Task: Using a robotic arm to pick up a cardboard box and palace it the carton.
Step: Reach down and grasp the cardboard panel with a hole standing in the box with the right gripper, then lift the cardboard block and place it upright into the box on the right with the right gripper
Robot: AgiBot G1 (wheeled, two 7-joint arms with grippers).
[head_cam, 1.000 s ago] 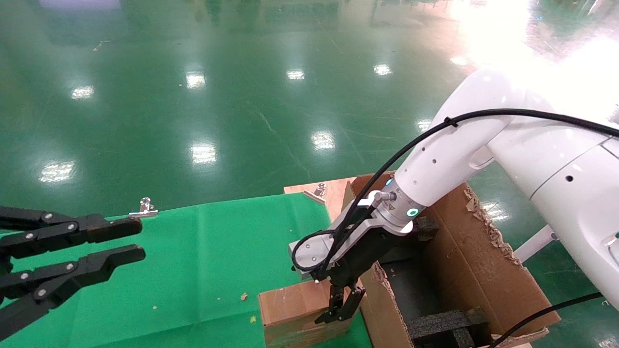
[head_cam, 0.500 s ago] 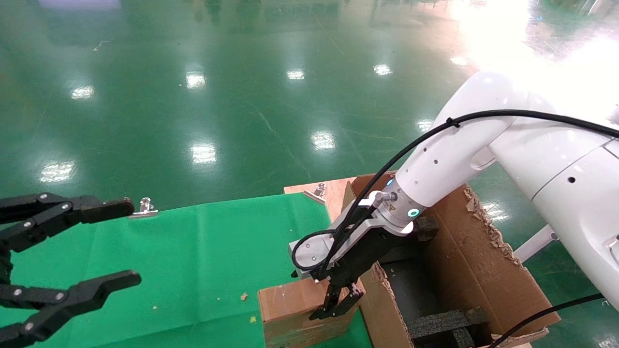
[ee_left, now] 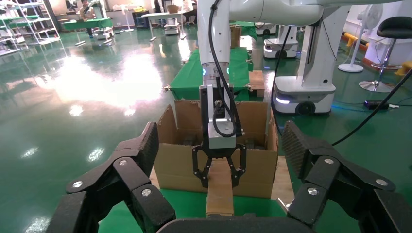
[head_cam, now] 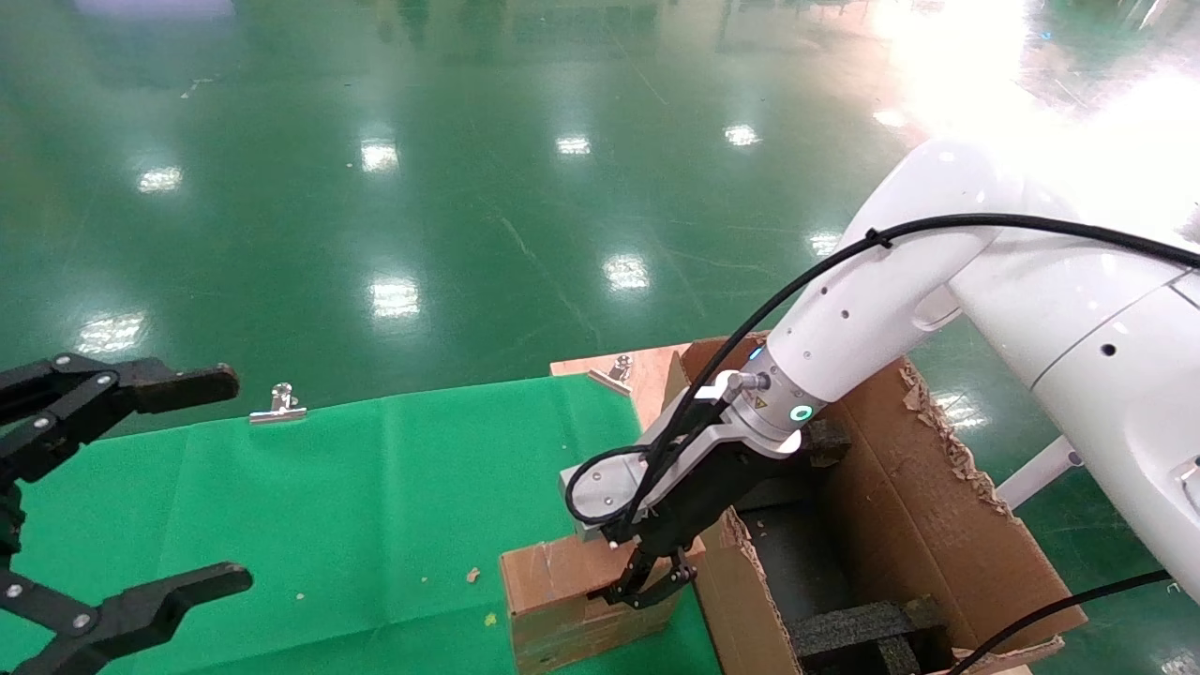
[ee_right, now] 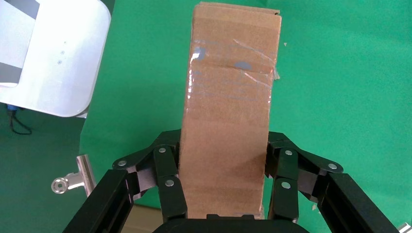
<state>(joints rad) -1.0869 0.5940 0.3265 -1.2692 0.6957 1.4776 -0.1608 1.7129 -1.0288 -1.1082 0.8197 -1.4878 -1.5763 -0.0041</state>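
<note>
While the white robotic arm reaches down from the robot's right side, the right gripper sits over the cardboard box, fingers down on either side of the box's near-carton end. From the right wrist cam, the box runs straight out between the two black fingers, which press against its long sides w/ no visible gap, so the gripper looks closed on the box, though whether it bears real grip force can't be told. Clear tape w/ a wrinkled seam crosses the box top ahead of the fingers. From the left wrist cam the same gripper straddles the box from above, silver camera block and looped black cable just above the fingers. Box rests on the green cloth, or at least its lower edge appears to; contact underneath is hidden. Just beside the gripper, on its outer side, stands the carton, flaps ragged and open, black foam inserts inside; box's end lies close to the carton's wall, touching or not is unclear. Left gripper hangs well apart from the box, over the far side of the cloth, its fingers spread wide and holding nothing. A metal clip pins the cloth edge near that gripper's upper finger; a second clip sits at the cloth corner behind the right gripper, by the wooden board.
</note>
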